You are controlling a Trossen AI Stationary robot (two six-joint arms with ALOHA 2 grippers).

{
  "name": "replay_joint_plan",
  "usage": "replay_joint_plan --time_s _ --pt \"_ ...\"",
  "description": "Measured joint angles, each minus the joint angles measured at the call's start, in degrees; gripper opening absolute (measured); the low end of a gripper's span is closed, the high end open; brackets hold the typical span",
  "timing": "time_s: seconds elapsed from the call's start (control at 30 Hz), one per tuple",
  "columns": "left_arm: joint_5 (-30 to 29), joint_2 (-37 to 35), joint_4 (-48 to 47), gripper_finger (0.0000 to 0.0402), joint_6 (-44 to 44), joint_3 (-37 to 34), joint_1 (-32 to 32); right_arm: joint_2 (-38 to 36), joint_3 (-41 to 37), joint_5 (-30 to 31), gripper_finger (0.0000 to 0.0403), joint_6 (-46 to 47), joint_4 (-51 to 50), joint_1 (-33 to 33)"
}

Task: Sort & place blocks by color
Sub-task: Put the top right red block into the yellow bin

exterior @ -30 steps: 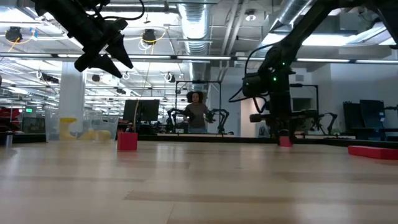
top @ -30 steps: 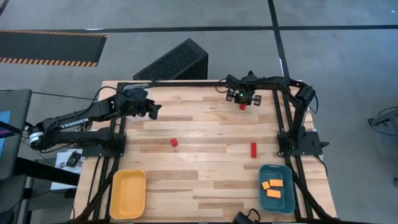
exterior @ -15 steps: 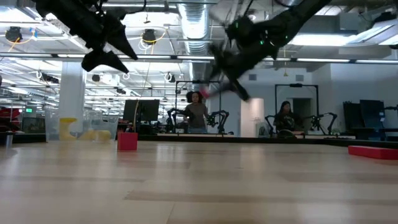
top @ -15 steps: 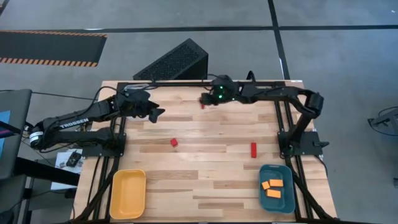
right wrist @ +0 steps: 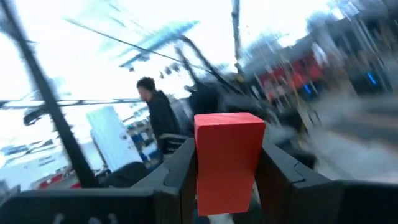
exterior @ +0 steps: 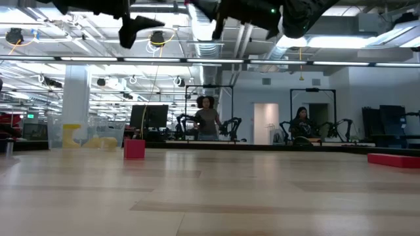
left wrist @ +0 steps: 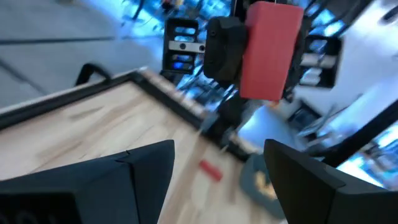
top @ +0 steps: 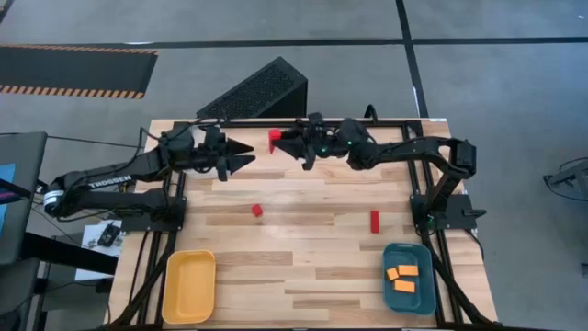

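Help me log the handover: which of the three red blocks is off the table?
The red block clamped in the right gripper, raised near the table's far edge facing the open left gripper. The small cube and the bar lie on the wood.

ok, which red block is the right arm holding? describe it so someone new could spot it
Look at the far edge of the wooden table, midway along, where both arms meet nose to nose. The red block sits clamped in the right gripper, lifted off the wood, facing the open left gripper. The other two red blocks lie flat mid-table.
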Motion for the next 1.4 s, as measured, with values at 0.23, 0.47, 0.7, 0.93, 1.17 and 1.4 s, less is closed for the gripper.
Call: replay_joint_plan --time_s 0.23,0.47,0.7,0.93,1.17,1.4 --pt "6.84 4.38 15.76 0.0236 -11.38 0.00 0.07 -0.02 0.35 -7.69 0.0138 -12.09 8.30 0.85" --pt "11.95 11.34 37.04 0.0236 -25.82 0.00 0.07 -0.02 3.05 -10.71 0.0138 -30.57 8.41 2.37" --pt "14.72 16.06 51.48 0.0236 -35.23 0.02 0.09 -0.02 6.71 -12.06 0.0138 -33.45 8.30 2.07" --pt "16.33 18.90 60.98 0.0236 -42.52 0.02 0.02 -0.02 7.98 -13.91 0.0142 -34.86 8.01 1.76" --pt "15.54 19.20 58.80 0.0236 -41.79 0.02 -0.27 -0.02 7.97 -15.45 0.0141 -34.86 7.95 1.79" --pt "14.27 19.18 57.71 0.0236 -40.24 0.02 -0.27 -0.02 7.98 -15.41 0.0144 -35.36 7.67 1.73"
